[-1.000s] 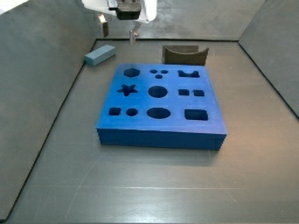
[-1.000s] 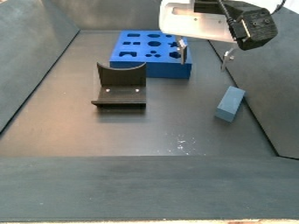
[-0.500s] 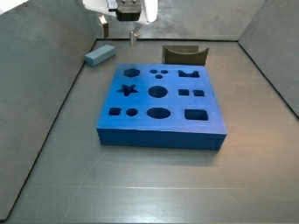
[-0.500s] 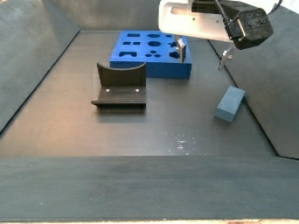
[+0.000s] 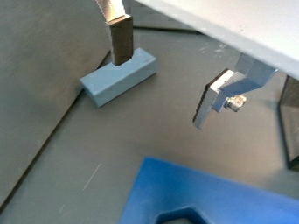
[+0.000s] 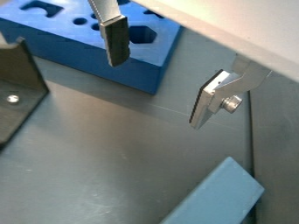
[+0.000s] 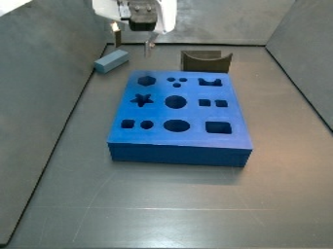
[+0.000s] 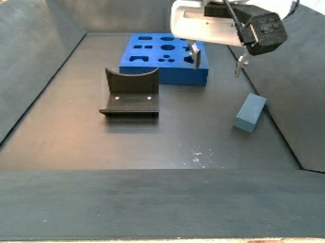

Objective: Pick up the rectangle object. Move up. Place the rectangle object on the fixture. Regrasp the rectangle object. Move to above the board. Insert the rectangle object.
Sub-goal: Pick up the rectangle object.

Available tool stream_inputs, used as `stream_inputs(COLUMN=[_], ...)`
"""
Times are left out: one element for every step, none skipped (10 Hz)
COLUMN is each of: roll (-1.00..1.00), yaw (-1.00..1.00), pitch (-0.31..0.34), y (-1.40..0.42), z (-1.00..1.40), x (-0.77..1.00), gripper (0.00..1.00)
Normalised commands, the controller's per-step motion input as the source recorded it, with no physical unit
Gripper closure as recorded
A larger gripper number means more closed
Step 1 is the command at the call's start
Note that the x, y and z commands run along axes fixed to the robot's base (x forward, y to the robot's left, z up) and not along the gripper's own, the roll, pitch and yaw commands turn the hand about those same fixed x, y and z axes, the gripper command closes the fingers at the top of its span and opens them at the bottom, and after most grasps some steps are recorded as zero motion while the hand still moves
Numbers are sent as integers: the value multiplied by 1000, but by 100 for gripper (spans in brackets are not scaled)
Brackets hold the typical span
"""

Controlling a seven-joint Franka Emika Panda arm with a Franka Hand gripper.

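Gripper: gripper (image 5: 163, 74) hanging above the floor, high in the upper left of a side view (image 7: 139, 34); 2 silver fingers (image 6: 114, 39) spread wide apart, nothing between them.
Rectangle object: rectangle object (image 5: 118, 77) lying flat on the grey floor, upper left in a wrist view, right of centre in a side view (image 8: 250, 113); apart from the board, close to the side wall.
Finger relation: 1 finger pad crossing the block's upper end in a wrist view; contact or clearance not possible to tell, likely well above it judging from the side views.
Board: board (image 7: 178, 122) mid-frame, cutouts all unfilled; corner visible at the bottom of a wrist view (image 5: 222, 191).
Fixture: fixture (image 8: 129, 93) left of centre in a side view, bare, well apart from the block.
Handling, judged: smooth plain faces, so probably a bit slippery under the pads; looks rigid, small and light, no sign of fragility.
Grasp, judged: across the 2 long sides near mid-length, jaws square to the long axis, to limit twisting on lift.
Risk, judged: wall close beside the block, so little room for the outer finger.
Stage, judged: pick-up not yet done.
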Motion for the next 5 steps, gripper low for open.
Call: stream_inputs(roll=[-120,0,-66,-234,-171], yaw=[69,20,0,0,0], pitch=[9,0,0,-26,-123], y=[-220,-231,-31,131,306], z=[-71,0,0,0,0], x=[-263,-343,-414,-474,-506], gripper=[0,0,0,0,0])
